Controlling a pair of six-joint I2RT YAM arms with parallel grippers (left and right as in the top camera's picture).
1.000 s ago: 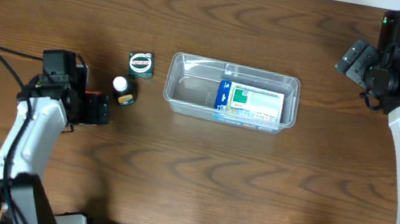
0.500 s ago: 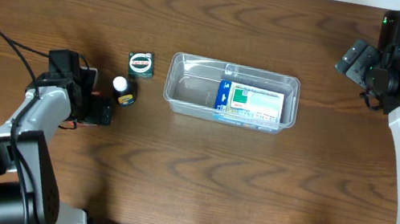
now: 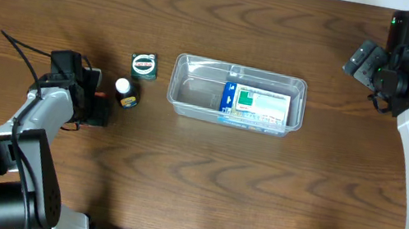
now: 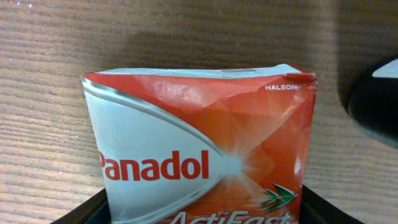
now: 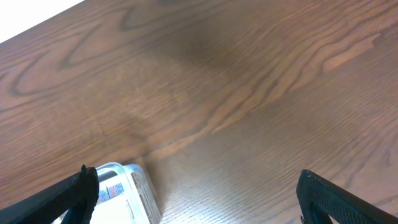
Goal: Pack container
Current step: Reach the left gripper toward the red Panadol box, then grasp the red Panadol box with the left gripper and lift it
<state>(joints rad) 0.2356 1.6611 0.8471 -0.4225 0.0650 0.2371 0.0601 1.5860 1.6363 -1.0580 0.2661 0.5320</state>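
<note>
The clear container [image 3: 197, 60] sits mid-table with a blue, green and white box [image 3: 256, 106] lying in its right half. Its corner shows in the right wrist view [image 5: 127, 186]. My left gripper [image 3: 97, 109] is left of the container, and its fingers press both sides of a red and white Panadol box [image 4: 199, 155], which looks dented. My right gripper [image 3: 363, 62] is open and empty, held high at the far right; in its wrist view [image 5: 199, 193] the fingertips stand wide apart.
A small bottle with a white cap [image 3: 125, 90] and a small green box with a round label [image 3: 144, 64] stand between the left gripper and the container. A dark blurred shape [image 4: 376, 99] is at the right in the left wrist view.
My left arm has folded in and its gripper has moved down, staying near the bottle. The right arm and the container have not moved.
</note>
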